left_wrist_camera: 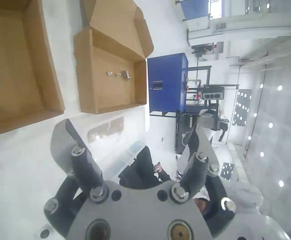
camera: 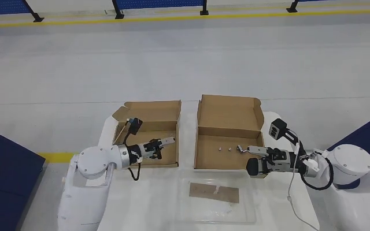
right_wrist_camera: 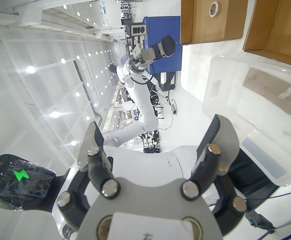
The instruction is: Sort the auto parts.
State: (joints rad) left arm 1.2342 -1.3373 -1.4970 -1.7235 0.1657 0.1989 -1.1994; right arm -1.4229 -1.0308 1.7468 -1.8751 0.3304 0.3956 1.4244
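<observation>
Holding my left pincer (left_wrist_camera: pixel 130 127) and right pincer (right_wrist_camera: pixel 156 123) wide and empty, I judge the small metal parts (left_wrist_camera: pixel 109 73) lying in the right-hand cardboard box (left_wrist_camera: pixel 140 84) light, stiff, perhaps slippery, best pinched across their middles.

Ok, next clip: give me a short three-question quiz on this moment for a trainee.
1. True or false: the right gripper is open and empty.
2. Which box holds the ring? A: the left box. B: the right box.
3. Fill in: the brown card lies in the clear ____.

Key: 1 true; 2 A; 3 bin.
</observation>
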